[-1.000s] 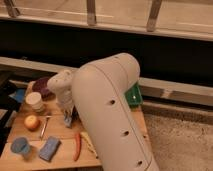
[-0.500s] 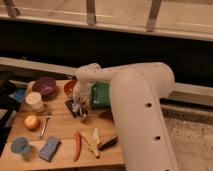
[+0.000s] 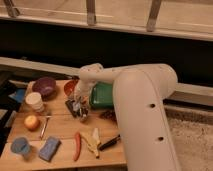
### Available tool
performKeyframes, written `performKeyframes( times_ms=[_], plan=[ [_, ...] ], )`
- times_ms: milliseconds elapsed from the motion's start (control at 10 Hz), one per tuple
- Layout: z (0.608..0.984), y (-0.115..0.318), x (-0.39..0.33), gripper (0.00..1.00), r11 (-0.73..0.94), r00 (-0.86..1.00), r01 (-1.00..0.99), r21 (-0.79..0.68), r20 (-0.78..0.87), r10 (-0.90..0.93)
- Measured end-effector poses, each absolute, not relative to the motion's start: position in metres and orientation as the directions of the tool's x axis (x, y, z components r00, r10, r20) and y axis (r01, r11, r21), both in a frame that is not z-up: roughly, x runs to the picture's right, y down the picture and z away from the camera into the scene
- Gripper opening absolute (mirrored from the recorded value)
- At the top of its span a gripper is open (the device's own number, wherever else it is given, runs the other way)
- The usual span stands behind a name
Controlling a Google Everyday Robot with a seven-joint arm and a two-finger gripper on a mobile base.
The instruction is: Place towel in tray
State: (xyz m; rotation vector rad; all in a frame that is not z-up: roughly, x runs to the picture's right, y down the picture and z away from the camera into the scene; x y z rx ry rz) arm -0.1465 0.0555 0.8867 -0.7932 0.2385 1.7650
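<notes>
I have swung my arm [image 3: 145, 115] across from the left side of the table [image 3: 60, 127] toward its middle, and my gripper [image 3: 78, 109] now hangs low over the boards, a little back of centre. A second ago it was a little left of the middle, to the right of the cup and the orange; half a second ago it had reached the middle; now it sits just left of the green tray [image 3: 101, 95], which lies toward the back right of the tabletop and is partly hidden by my upper arm.

Something pale blue-grey sits at my fingertips, a little above the wood. I cannot tell whether that is the towel or only my own fingers and their shadow, and I cannot tell whether the fingers are wide or closed.

The blue pad [image 3: 49, 148] near the front left corner may be the towel. If so, it has not moved in any view, and I have gone away from it without it, so the task would be barely begun. If the pale thing at my fingertips is the towel, I judge the carry is nearly done and only a short move right over the tray rim remains.

The bowl [image 3: 45, 86], the cup [image 3: 34, 101] and the orange [image 3: 31, 121] along the left side lie as before.
</notes>
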Motion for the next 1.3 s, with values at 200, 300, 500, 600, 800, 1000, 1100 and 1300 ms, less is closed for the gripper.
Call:
performKeyframes(
  times_ms=[200, 300, 500, 600, 800, 1000, 1100, 1300],
  plan=[
    [0.884, 0.037, -0.150, 0.00, -0.341, -0.147, -0.909, -0.239, -0.582, 0.800],
    [0.880, 0.019, -0.149, 0.00, -0.340, -0.155, -0.907, -0.247, -0.555, 0.817],
    [0.879, -0.020, -0.137, 0.00, -0.350, -0.186, -0.901, -0.255, -0.503, 0.844],
    [0.880, -0.040, -0.127, 0.00, -0.359, -0.208, -0.898, -0.253, -0.476, 0.855],
    [0.883, -0.071, -0.099, 0.00, -0.401, -0.270, -0.884, -0.241, -0.437, 0.858],
    [0.876, -0.084, -0.060, 0.00, -0.459, -0.349, -0.862, -0.215, -0.406, 0.845],
    [0.869, -0.086, -0.037, 0.00, -0.493, -0.392, -0.847, -0.199, -0.391, 0.832],
    [0.860, -0.080, 0.003, 0.00, -0.562, -0.470, -0.808, -0.180, -0.379, 0.797]
  ],
)
